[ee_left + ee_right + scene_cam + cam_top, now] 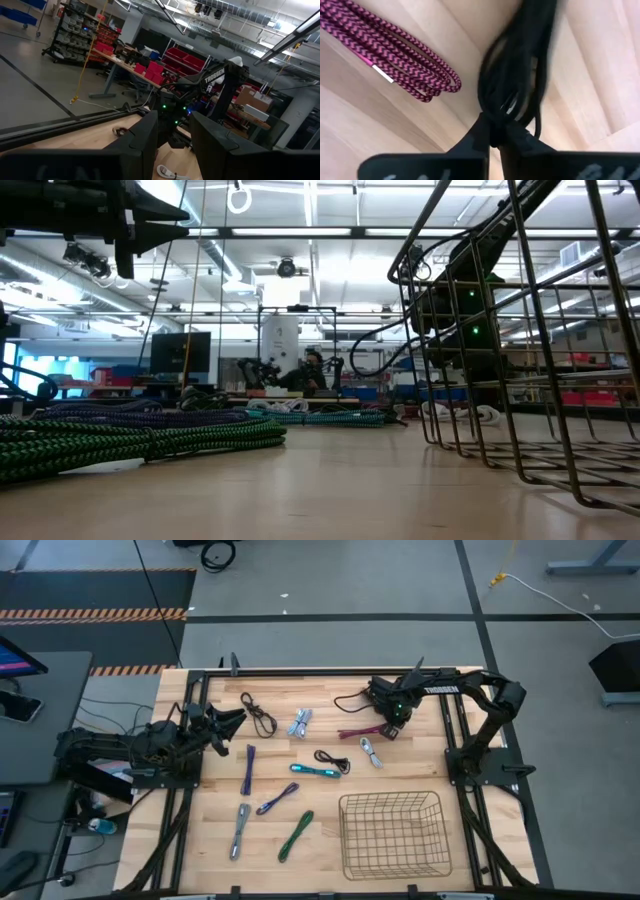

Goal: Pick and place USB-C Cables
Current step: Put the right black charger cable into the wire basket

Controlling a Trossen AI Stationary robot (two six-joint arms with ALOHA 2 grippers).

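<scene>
A wooden table (210, 840) seen from above, with bare wood along its near left edge and between the scattered cables. At the left edge the left pincer (232, 722) hangs above the wood, its two dark fingers (142, 145) parted with nothing between them. Just right of it a black cable (260, 715) lies in a loose loop, and below that a dark purple cable (248, 768) runs lengthwise toward the near edge. Nearer still lie a grey cable (240, 830), a violet cable (277, 799) and a green cable (296, 835), each a slim bundle set on a slant. In the middle are a silver-white cable (300, 722) and a teal cable (315, 770) lying across the table. Right of centre the right pincer (372, 692) is closed on another black bundle (517, 85), just beside a magenta braided cable (395, 55) lying across the table. A wire basket (392, 833) fills the near right corner.
</scene>
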